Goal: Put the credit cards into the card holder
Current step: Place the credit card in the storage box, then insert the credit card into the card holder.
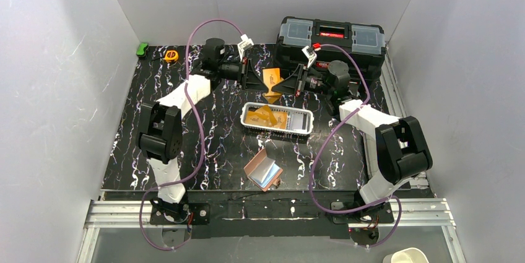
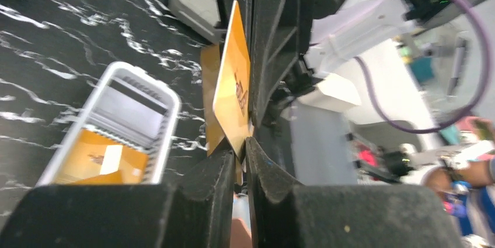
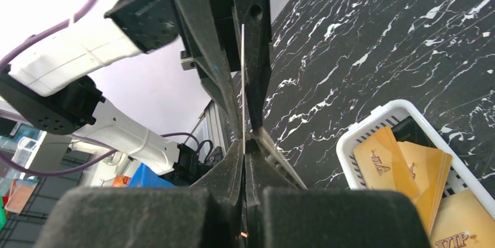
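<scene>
An orange credit card (image 1: 271, 78) hangs in the air above the table's far middle, held between both grippers. My left gripper (image 1: 259, 80) pinches its lower corner (image 2: 233, 84) between nearly closed jaws (image 2: 244, 143). My right gripper (image 1: 286, 83) is shut on the opposite side; the card shows edge-on (image 3: 243, 73) between its fingers (image 3: 244, 137). A darker orange card (image 2: 209, 105) hangs just behind it. More orange cards (image 1: 267, 116) lie in the white basket (image 1: 304, 128). The salmon-pink card holder (image 1: 255, 165) lies open near the front, with a light blue card (image 1: 267, 172) in it.
A black toolbox (image 1: 331, 37) stands at the back right, close behind the right wrist. A yellow tape measure (image 1: 171, 56) and a small green object (image 1: 142, 48) sit at the back left. The basket (image 3: 356, 137) lies directly below the grippers.
</scene>
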`<state>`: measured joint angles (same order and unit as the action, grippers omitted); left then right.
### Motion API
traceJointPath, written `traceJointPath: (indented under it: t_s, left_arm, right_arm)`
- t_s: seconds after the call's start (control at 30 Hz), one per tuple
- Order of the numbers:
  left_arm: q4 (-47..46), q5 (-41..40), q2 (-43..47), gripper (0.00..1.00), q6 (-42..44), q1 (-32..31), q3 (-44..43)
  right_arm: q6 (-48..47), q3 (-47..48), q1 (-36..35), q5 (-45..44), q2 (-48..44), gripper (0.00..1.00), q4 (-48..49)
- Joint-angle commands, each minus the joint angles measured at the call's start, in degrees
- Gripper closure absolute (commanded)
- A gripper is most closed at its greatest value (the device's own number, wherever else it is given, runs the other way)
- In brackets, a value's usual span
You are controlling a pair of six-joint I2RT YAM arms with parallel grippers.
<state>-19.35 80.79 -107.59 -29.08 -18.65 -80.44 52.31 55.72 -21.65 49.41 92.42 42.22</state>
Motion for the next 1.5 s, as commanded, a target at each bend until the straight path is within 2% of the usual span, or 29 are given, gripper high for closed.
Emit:
traceJointPath:
  t_s: [0.0, 0.07, 0.17, 0.3, 0.43, 0.47, 0.5, 0.53, 0.57, 0.6, 0.63, 0.73, 0.77, 0.8, 0.83, 0.87, 0.9, 0.93, 1.1, 1.23, 1.3, 1.47]
  left_arm:
    - [41.33, -10.61, 2.82, 0.88, 35.61, -1.76, -9.81]
    - [46.37, -17.65, 2.33, 0.82, 38.85, -1.95, -10.78]
    - [48.77, -22.82, 2.65, 0.75, 41.52, -1.91, -9.51]
    - [49.06, -25.28, 2.84, 0.64, 41.65, -2.11, -7.50]
    - [52.49, -25.74, 3.84, 0.49, 44.18, -2.10, -9.71]
    - [53.31, -25.20, 4.84, 0.41, 44.79, -2.11, -10.06]
    - [53.90, -24.26, 6.10, 0.29, 45.15, -2.02, -10.05]
    - [54.24, -23.06, 7.54, 0.23, 45.38, -2.05, -9.51]
    - [54.37, -20.28, 10.25, 0.13, 45.38, -2.00, -7.75]
    - [54.42, -16.00, 13.64, 0.08, 44.12, -2.10, -4.72]
    - [54.42, -12.74, 15.99, 0.07, 42.58, -2.28, -2.06]
    - [50.36, -7.62, 22.92, 0.07, 38.08, -2.69, 3.82]
    - [47.53, -7.20, 25.47, 0.08, 35.91, -2.97, 6.21]
    - [46.59, -6.80, 26.51, 0.16, 35.15, -3.18, 7.13]
    - [45.80, -6.32, 26.85, 0.30, 34.50, -3.29, 7.44]
    - [45.36, -6.14, 26.95, 0.54, 34.33, -3.23, 7.25]
    - [45.16, -5.46, 27.03, 0.85, 34.76, -3.25, 7.15]
    - [45.11, -5.53, 26.92, 1.00, 34.82, -3.26, 7.22]
    - [48.91, -3.60, 25.86, 1.00, 38.08, -3.23, 6.56]
    - [49.77, -2.05, 24.95, 1.00, 38.57, -3.27, 5.81]
    - [50.27, -1.60, 24.50, 1.00, 38.72, -3.26, 5.36]
    - [52.01, -0.85, 24.00, 1.00, 39.71, -3.23, 4.38]
  right_arm:
    - [-1.48, -0.87, 0.66, -2.56, -1.87, 0.99, -1.14]
    - [-2.61, -2.43, 0.96, -2.71, -2.61, 0.99, -2.56]
    - [-2.66, -4.77, 1.21, -2.22, -2.80, 0.99, -2.51]
    - [-2.75, -5.97, 1.24, -2.01, -3.69, 0.99, -3.00]
    - [-6.87, -6.26, 1.17, -1.63, -7.24, 0.99, -10.96]
    - [-8.36, -6.77, 1.13, -1.23, -8.43, 0.99, -13.07]
    - [-9.81, -7.62, 0.82, -0.72, -9.92, 0.99, -14.66]
    - [-10.85, -8.50, 0.34, -0.39, -11.60, 0.99, -16.18]
    - [-12.69, -9.95, -1.24, -0.63, -14.45, 0.99, -18.95]
    - [-14.98, -10.78, -4.44, -2.53, -18.12, 0.99, -23.33]
    - [-17.54, -10.64, -8.55, -5.86, -20.90, 0.99, -27.55]
    - [-17.52, -11.29, -14.34, -10.66, -25.28, 0.99, -29.73]
    - [-17.66, -10.88, -15.80, -11.40, -25.79, 0.99, -30.13]
    - [-17.45, -10.12, -16.53, -11.72, -25.68, 0.99, -30.07]
    - [-17.29, -9.11, -17.18, -12.15, -25.13, 0.99, -29.87]
    - [-17.01, -8.34, -17.69, -12.14, -24.37, 0.99, -29.40]
    - [-16.78, -7.37, -18.44, -12.39, -23.21, 0.99, -29.09]
    - [-16.65, -6.60, -18.83, -12.06, -22.18, 0.99, -28.59]
    - [-17.84, -4.70, -19.04, -11.28, -21.32, 0.96, -29.27]
    - [-21.86, -2.48, -18.96, -10.85, -21.02, 0.80, -33.08]
    - [-24.59, -0.37, -18.76, -10.66, -20.46, 0.76, -35.90]
    - [-27.60, 3.08, -18.03, -8.31, -18.89, 0.75, -36.59]
